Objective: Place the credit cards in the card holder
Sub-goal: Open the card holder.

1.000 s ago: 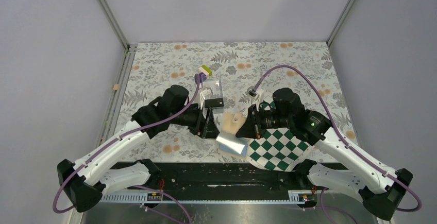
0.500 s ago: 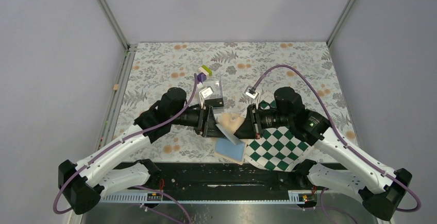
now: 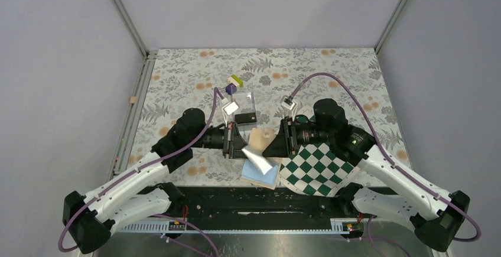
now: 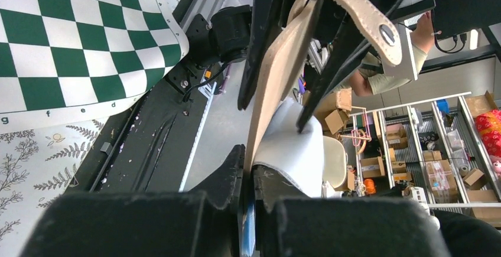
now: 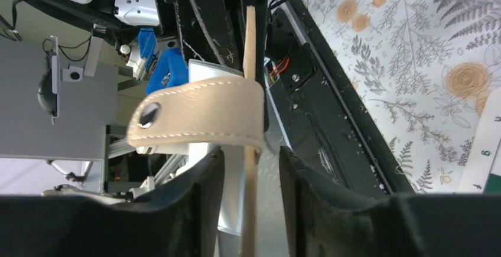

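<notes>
**A:** Where is the card holder [image 3: 260, 137] sitting right now?

**B:** It is being held up between the two arms, near the front of the tabletop [image 3: 331, 74]. It is hanging open with its light blue inside showing from above. I cannot tell whether the lower flap is touching the surface. The left end effector [image 4: 248, 174] is clenching one tan panel by its edge.

**A:** And the right end effector [image 5: 251, 153]?

**B:** It is standing released. Its fingers are straddling that same panel with a gap on each side, and the strap [image 5: 198, 118] is curling over just beyond them.

**A:** Is a credit card [image 3: 245, 117] going in yet?

**B:** None that I am seeing. One black card is lying at the clear plastic case [image 3: 248, 98], behind the holder and apart from it. I am judging the task as barely begun: the holder is open and every insertion is remaining.
</notes>
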Robot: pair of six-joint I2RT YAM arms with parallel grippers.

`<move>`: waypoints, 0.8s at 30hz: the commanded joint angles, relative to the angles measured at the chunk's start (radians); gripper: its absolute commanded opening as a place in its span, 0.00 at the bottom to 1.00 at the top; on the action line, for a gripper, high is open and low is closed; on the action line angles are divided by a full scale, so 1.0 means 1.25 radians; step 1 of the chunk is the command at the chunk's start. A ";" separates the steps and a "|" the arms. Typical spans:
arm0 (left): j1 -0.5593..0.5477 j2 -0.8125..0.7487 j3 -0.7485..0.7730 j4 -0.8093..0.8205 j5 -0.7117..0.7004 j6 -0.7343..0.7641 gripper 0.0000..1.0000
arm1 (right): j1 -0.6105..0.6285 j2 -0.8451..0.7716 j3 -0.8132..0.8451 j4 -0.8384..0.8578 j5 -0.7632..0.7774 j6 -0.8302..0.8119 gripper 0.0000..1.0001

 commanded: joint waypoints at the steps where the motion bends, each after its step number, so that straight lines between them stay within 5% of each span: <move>1: 0.002 -0.026 -0.016 0.072 -0.026 -0.025 0.00 | 0.001 -0.047 0.023 0.016 0.063 -0.020 0.59; 7: 0.012 -0.046 0.009 -0.008 -0.095 -0.030 0.00 | -0.001 -0.133 0.058 -0.136 0.251 -0.135 0.99; 17: 0.031 -0.028 0.038 -0.008 -0.076 -0.119 0.00 | -0.002 -0.116 0.054 -0.215 0.182 -0.234 0.99; 24: 0.030 -0.018 0.082 -0.056 0.008 -0.059 0.00 | -0.002 -0.039 0.089 -0.162 0.219 -0.221 0.99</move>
